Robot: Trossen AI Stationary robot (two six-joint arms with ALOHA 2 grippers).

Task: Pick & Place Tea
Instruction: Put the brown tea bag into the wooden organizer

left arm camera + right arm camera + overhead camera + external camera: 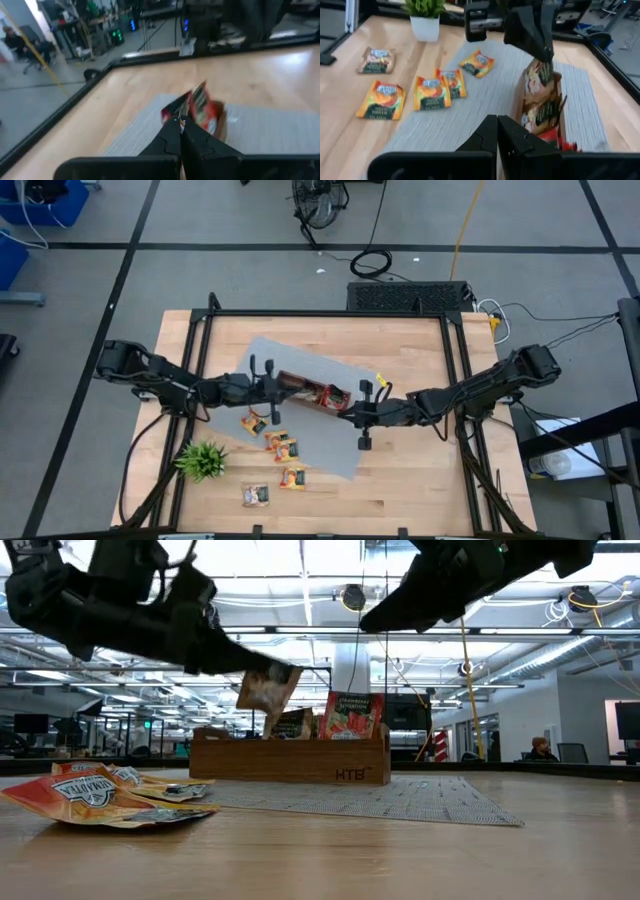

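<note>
- Tea sachets lie in three places: one held in the air by the left gripper (283, 387), several standing in the wooden tray (290, 758), and five loose ones near the table's front-left.
- Held sachet (268, 688): pinched at its top edge between the left gripper's closed fingers, hanging tilted just above the tray's left end in the low view.
- Red sachet (351, 715) stands upright in the tray, with a darker one beside it.
- Loose sachets: three orange ones (432, 92) lie flat on the grey mat (340, 452) or at its edge, an orange one (382, 100) lies flat on bare wood, and a pale one (376, 60) lies on bare wood nearest the plant.
- Right gripper (496, 125): fingers pressed together holding nothing, hovering over the tray's right end and facing the left gripper.
- Surface: a light butcher-block table (410, 490) with a dark metal frame around it; the grey mat lies skewed across the middle, and the tray sits on the mat's back part.
- Small green plant (201, 459) in a white pot stands on the wood at the front-left, close to the loose sachets.
- Room: grey floor with dark tape lines, cables, a fan base (320, 202) and a black grille behind the table in the high view.
- Low view shows an open office with ceiling lights, pipes and monitors; a person (541, 750) sits far off at the right.
</note>
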